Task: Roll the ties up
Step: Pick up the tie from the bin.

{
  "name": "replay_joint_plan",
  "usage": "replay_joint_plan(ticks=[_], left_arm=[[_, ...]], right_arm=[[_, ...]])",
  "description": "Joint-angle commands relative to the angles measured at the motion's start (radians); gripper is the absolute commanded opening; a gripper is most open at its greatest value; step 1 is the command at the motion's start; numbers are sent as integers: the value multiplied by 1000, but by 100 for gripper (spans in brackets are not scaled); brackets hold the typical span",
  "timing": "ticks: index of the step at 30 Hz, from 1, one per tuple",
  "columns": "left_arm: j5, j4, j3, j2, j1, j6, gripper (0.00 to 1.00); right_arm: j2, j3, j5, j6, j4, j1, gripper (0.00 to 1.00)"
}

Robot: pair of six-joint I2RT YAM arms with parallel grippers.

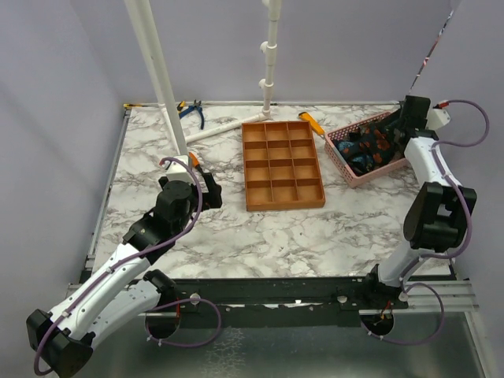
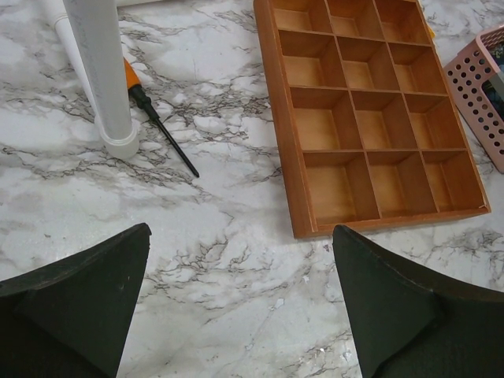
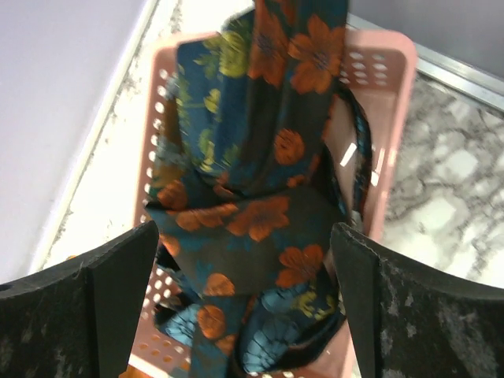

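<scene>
Table point(image 1: 236, 228): marble top, open room along near edge; we'd roll there.
Orange tray point(image 1: 283, 164): mid-table toward far edge, compartments unfilled.
Pink basket point(image 1: 378, 175): far right corner, rim walls limit sideways reach.
Ties point(image 3: 260, 213): heaped in basket, tangled. We judge them light, limp, slippery; take one narrow end or top fold.
Right gripper point(image 3: 244, 228): jaws spread over heap, possibly brushing cloth; view too close.
Left gripper point(image 2: 242, 232): spread, holding nothing, table's left side.
White post point(image 2: 106, 71), screwdriver point(image 2: 157, 126): crowd far left.
</scene>
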Motion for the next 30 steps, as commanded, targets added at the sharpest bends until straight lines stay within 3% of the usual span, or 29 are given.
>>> replay_joint_plan(ticks=[1,8,11,14,16,19,20,21,26,30], left_arm=[[7,6,-9,-1,-5,0,99],[-36,1,-8,8,-5,1,99],[-43,2,-3,22,-4,6,99],[-40,2,-2,34,-4,5,99],[-36,0,-3,39,-4,6,99],[-33,2,-4,37,-4,4,99],[-34,2,-3,39,-4,4,99],[-34,1,-3,40,-4,4,99],[-23,1,-1,44,-4,1,99],[-23,1,-1,40,-4,0,99]], right_arm=[[110,131,-9,-5,-40,-36,95],[279,313,-28,-31,-138,-80,86],[300,310,-41,-35,-133,-80,85],[331,313,-64,-35,-137,-80,75],[347,313,-89,-34,-140,-80,59],[337,287,-126,-32,-119,-81,25],[325,279,-135,-35,-108,-80,8],[304,272,-139,-37,-100,-80,2],[137,260,-153,-52,-34,-61,1],[-87,219,-165,-142,98,11,1]])
